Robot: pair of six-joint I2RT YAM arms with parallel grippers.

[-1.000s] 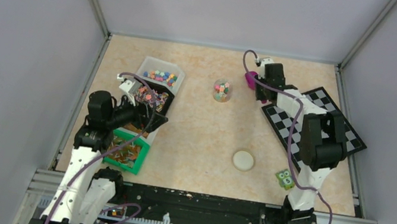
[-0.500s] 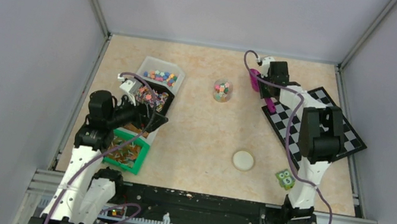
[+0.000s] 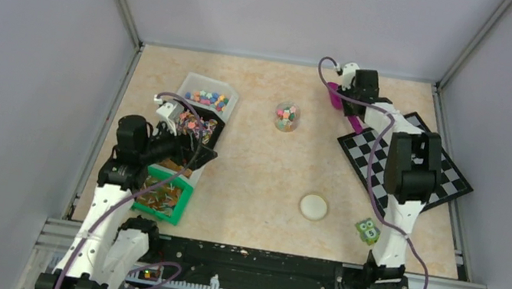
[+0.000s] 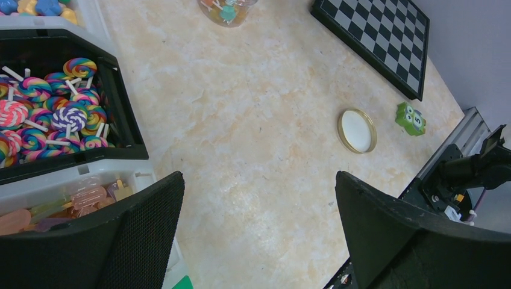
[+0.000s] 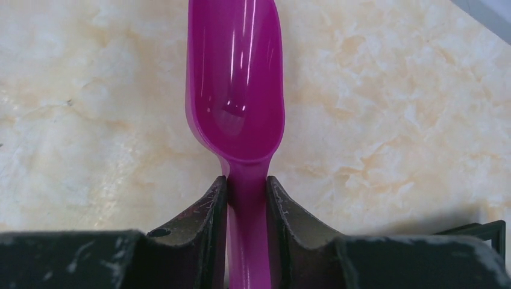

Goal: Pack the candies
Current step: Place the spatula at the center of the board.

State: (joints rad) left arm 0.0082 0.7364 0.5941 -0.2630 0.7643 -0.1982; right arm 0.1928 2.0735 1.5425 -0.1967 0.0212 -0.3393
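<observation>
The candies are tiny multicoloured pieces. Some lie in a white bin (image 3: 207, 97) at the far left, and some fill a small clear jar (image 3: 287, 115) in the middle. The jar also shows at the top of the left wrist view (image 4: 228, 9). My right gripper (image 3: 348, 105) is shut on the handle of the magenta scoop (image 5: 236, 90) and holds it low over the table to the right of the jar. The scoop's bowl is empty. My left gripper (image 4: 259, 186) is open and empty, hovering beside the bins at the left (image 3: 186, 150).
A black bin of swirl lollipops (image 4: 54, 114) sits under the left arm, with a green tray (image 3: 165, 196) nearer me. A round cream lid (image 3: 314, 206) and a green owl block (image 3: 367, 230) lie front right. A chessboard (image 3: 420, 167) lies at the right.
My right gripper has carried the scoop to the right and back, away from the jar, turning it. The left arm has barely moved.
</observation>
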